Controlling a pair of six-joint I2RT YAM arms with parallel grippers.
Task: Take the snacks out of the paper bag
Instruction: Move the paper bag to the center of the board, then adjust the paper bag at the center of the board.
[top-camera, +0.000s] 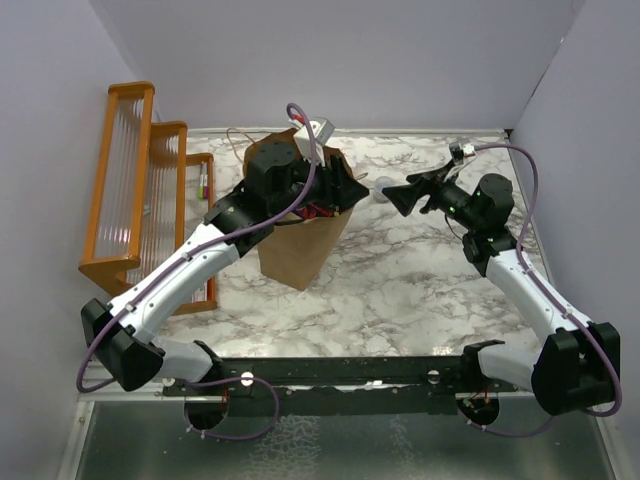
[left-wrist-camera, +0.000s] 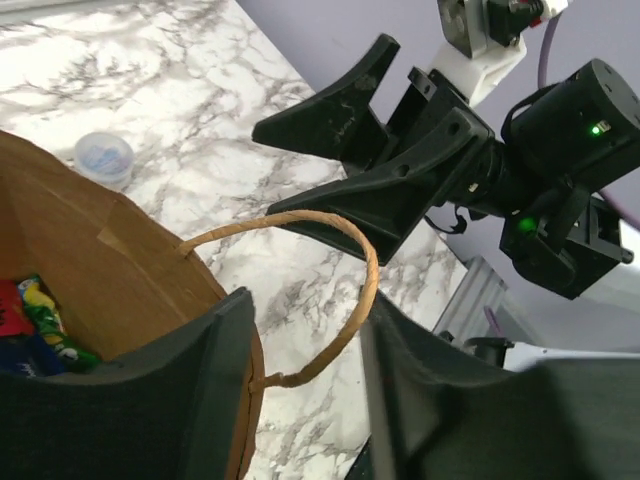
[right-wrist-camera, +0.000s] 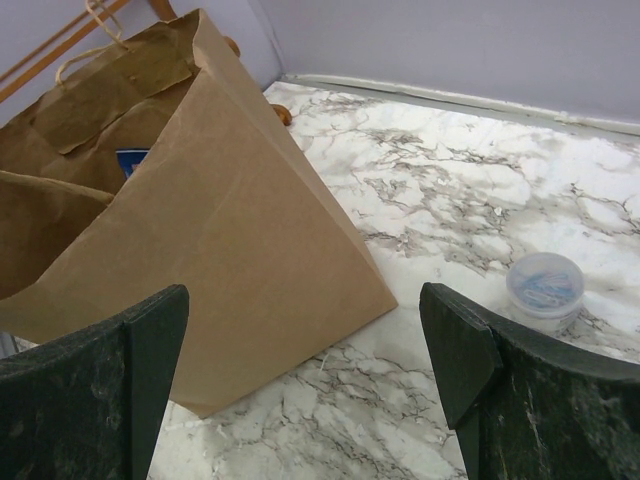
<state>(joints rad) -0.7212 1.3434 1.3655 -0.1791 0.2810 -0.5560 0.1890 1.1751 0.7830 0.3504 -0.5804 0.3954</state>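
Left wrist: your left gripper and right gripper stand open; pinch light, crinkly snacks by an edge.

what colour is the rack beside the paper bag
Orange stepped wooden rack, clearest in top external view.

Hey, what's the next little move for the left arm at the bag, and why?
Probably open the left gripper wider, clear of the handle, and move it over the opening of the paper bag. Its jaws stand apart at the rim, with the handle between them, gripping nothing. The snacks lie deep inside, and the right gripper hovers wide open beside the bag; the left one must clear the handle for the reach.
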